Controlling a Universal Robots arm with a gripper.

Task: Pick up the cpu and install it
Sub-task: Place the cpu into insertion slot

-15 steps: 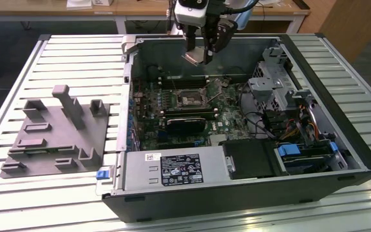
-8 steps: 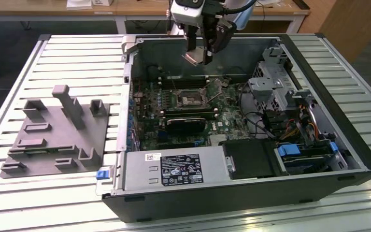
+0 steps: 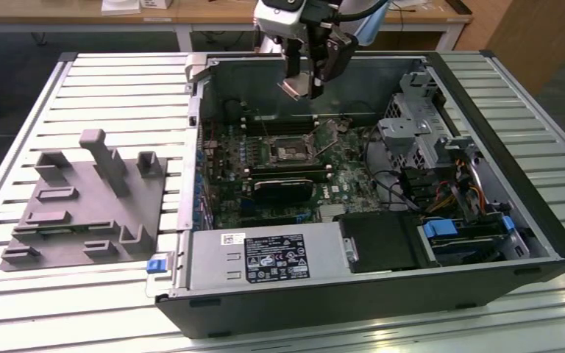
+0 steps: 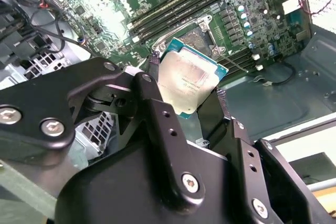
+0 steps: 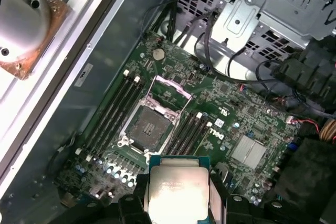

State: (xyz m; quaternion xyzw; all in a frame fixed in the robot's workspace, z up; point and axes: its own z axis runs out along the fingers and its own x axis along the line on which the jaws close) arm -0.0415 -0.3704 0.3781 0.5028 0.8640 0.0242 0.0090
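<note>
The cpu (image 4: pixel 190 79), a flat square chip with a shiny silver top and a thin green edge, is clamped between the black fingers (image 4: pixel 152 98) of my gripper (image 4: pixel 188 80). In the first wrist view the cpu (image 5: pixel 178 187) hangs above the green motherboard, a short way off the dark socket (image 5: pixel 151 127), whose metal frame stands open. In the exterior view my gripper (image 3: pixel 302 87) hovers with the cpu (image 3: pixel 296 89) over the back of the open computer case, above the socket (image 3: pixel 290 152).
The open black computer case (image 3: pixel 518 220) lies on a white slatted table (image 3: pixel 126 103). A grey plastic fixture block (image 3: pixel 86 202) stands at the exterior view's left. A metal drive cage (image 3: pixel 415 125), cables and memory slots (image 5: pixel 113 111) surround the socket.
</note>
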